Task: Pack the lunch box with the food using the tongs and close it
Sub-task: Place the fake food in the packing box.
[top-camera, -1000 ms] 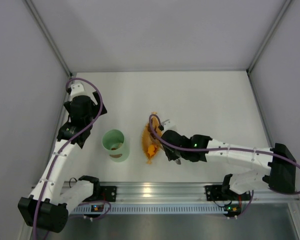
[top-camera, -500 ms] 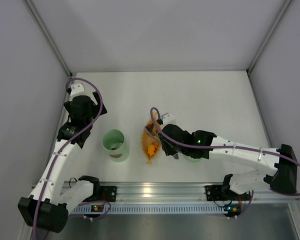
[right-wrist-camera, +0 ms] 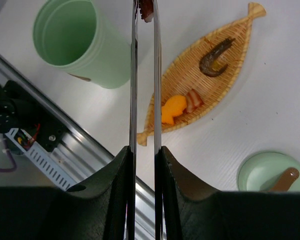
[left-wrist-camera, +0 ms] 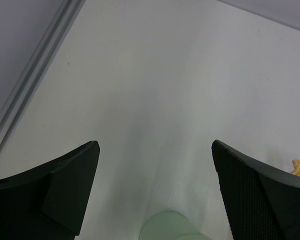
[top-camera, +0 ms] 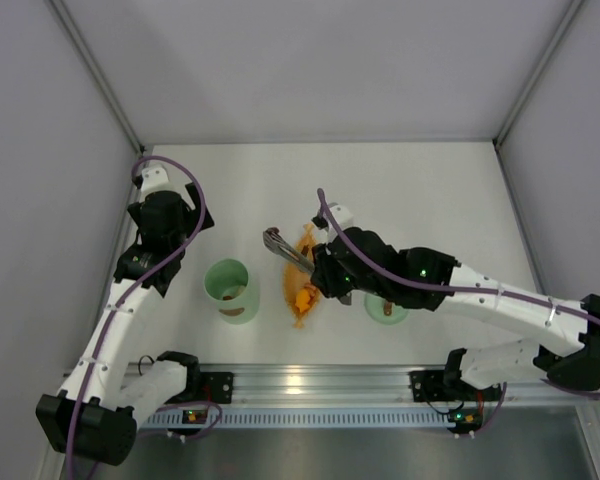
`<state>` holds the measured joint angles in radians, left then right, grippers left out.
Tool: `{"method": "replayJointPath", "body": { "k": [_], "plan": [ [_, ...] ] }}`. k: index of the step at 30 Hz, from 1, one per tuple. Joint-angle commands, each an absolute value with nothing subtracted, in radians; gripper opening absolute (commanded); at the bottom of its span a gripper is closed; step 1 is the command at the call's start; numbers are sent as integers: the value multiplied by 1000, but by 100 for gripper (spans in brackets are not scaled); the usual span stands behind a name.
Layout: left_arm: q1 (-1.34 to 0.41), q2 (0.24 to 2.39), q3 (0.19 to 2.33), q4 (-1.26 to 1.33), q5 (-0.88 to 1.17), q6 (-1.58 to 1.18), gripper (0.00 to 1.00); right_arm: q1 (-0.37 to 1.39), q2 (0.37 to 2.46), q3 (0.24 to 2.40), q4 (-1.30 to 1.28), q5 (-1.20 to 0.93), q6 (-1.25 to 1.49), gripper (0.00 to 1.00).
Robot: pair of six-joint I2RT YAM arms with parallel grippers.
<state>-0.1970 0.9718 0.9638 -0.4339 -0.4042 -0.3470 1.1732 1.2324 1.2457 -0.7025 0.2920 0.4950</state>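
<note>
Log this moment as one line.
right gripper shut on tongs; tongs pinch brown food piece; lunch box open; left gripper open

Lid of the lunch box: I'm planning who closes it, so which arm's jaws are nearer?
Right. The right arm passes over the lid, its jaws shut on the tongs just beside it, above the orange dish. The left arm, jaws open, is far off, beyond the lunch box.

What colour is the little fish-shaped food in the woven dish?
Orange. The fish-shaped piece shows best in the right wrist view.
</note>
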Motion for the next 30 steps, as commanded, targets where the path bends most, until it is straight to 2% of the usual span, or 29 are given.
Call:
{"method": "replayJointPath", "body": {
  "k": [1,15,30],
  "plan": [
    [-192,968,1000,-420,-400,-353,99,1204,1204,1336,-698,258,477,15],
    [-192,971,1000,-420,-400,-353,99,1361,1339,1460,-686,278,477,16],
    [-192,969,999,-422,-403,-353,99,1385,1362,1453,-673,282,483,31]
  ]
}}
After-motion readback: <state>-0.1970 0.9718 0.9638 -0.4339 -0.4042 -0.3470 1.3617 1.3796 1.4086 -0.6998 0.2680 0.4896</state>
